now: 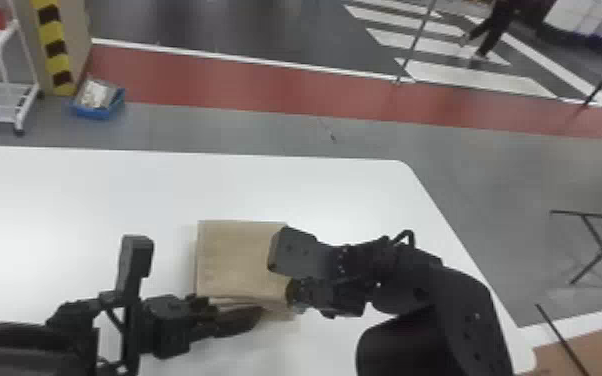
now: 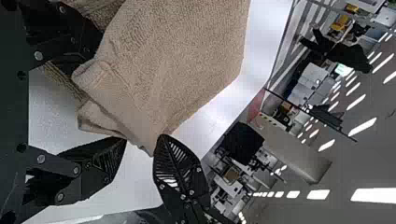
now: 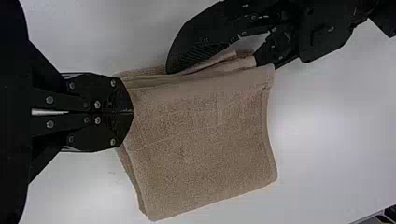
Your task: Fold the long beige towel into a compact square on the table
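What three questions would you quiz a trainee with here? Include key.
1. Multiple choice: The beige towel on the table is: A) spread out in one layer; B) folded in layers; C) rolled up.
2. True or false: The left gripper is at the towel's edge nearer the robot.
3. Fill in, "together" or "apart": The right gripper has its fingers ____.
Key: 1 B; 2 true; 3 together.

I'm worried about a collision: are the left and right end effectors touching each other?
Apart. The right wrist view shows a gap, with beige towel visible between the left end effector and the right end effector.
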{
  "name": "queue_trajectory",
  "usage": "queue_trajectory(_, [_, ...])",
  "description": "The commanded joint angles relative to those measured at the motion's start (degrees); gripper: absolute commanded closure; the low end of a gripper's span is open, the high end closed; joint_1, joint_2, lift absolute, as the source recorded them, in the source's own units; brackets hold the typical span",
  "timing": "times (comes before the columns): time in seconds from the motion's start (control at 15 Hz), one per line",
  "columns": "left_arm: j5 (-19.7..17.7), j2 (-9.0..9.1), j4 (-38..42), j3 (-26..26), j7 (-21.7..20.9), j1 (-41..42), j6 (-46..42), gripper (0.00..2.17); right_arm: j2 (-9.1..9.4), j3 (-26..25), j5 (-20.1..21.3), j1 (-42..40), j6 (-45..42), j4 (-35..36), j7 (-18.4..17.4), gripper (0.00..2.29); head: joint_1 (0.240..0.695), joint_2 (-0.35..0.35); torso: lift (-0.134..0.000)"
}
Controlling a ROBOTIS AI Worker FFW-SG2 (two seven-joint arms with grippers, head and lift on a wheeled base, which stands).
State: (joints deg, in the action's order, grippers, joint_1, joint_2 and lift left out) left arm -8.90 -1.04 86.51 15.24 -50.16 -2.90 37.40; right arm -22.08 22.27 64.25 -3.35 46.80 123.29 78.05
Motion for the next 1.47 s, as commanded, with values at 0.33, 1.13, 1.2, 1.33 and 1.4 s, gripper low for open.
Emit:
queue_trajectory(0.33, [6.4, -0.54, 5.4, -0.8, -2.3, 1.8, 4.8, 0.14, 1.16, 0.1, 0.7, 0.0, -1.8, -1.9, 0.3, 1.6, 0.695, -0.307, -0.124])
queue_trajectory(1.13, [8.9, -0.19, 9.0, -0.7, -2.8, 3.4, 7.7, 0.14, 7.58, -5.7, -5.0, 7.3, -0.8, -4.0, 0.3, 1.6, 0.695, -0.287, -0.124])
queue_trajectory(1.2, [8.9, -0.19, 9.0, -0.6, -2.8, 3.3, 7.7, 0.14, 9.07, -5.6, -4.9, 8.3, -1.1, -6.9, 0.3, 1.6, 0.695, -0.28, -0.124])
queue_trajectory(1.33, [8.9, -0.19, 9.0, -0.6, -2.8, 3.3, 7.7, 0.14, 11.09, -5.0, -4.8, 9.5, -2.2, -11.8, -2.9, 1.6, 0.695, -0.263, -0.124])
queue_trajectory(1.4, [8.9, -0.28, 9.0, -0.6, -2.8, 3.3, 7.7, 0.14, 11.97, -4.9, -4.7, 10.5, -2.2, -13.8, -4.7, 1.6, 0.695, -0.258, -0.124])
